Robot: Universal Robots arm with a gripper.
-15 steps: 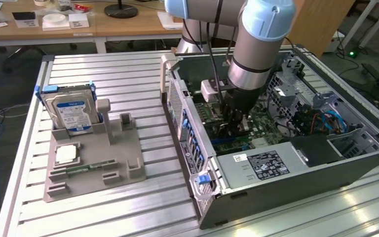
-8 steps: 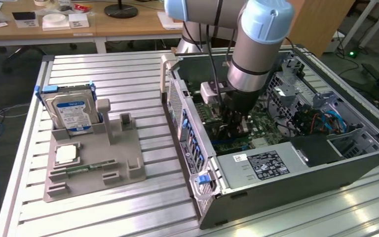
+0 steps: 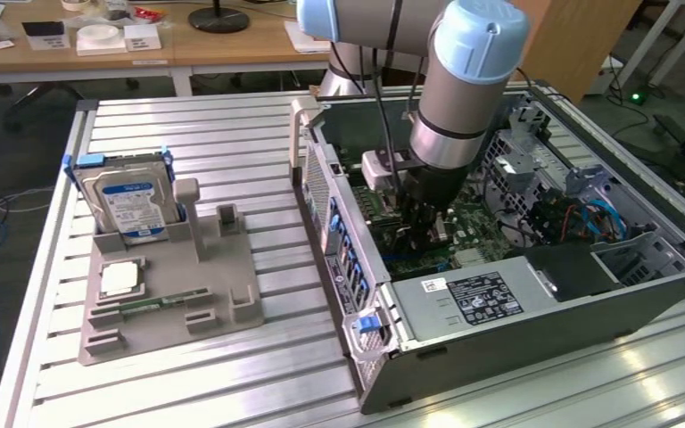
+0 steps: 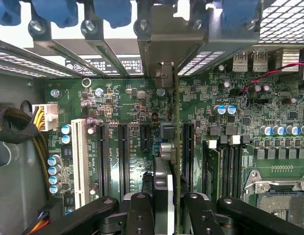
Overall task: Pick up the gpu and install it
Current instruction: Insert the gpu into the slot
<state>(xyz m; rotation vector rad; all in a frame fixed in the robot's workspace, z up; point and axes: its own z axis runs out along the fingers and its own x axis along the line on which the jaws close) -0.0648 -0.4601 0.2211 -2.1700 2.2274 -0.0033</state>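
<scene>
Gripper (image 4: 164, 208) squeezing the gpu (image 4: 175, 147) edge-on, down inside the computer case (image 3: 533, 312), above the motherboard (image 4: 117, 107); not pushed in yet.

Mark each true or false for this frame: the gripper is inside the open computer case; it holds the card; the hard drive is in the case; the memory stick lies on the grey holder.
1. The gripper is down inside the open grey computer case. True.
2. It holds the thin black gpu card edge-on over the green motherboard. True.
3. The silver hard drive with blue-white label is in the case. False: it stands in the grey holder.
4. The narrow green memory stick is gone from the holder. False: it lies there.
</scene>
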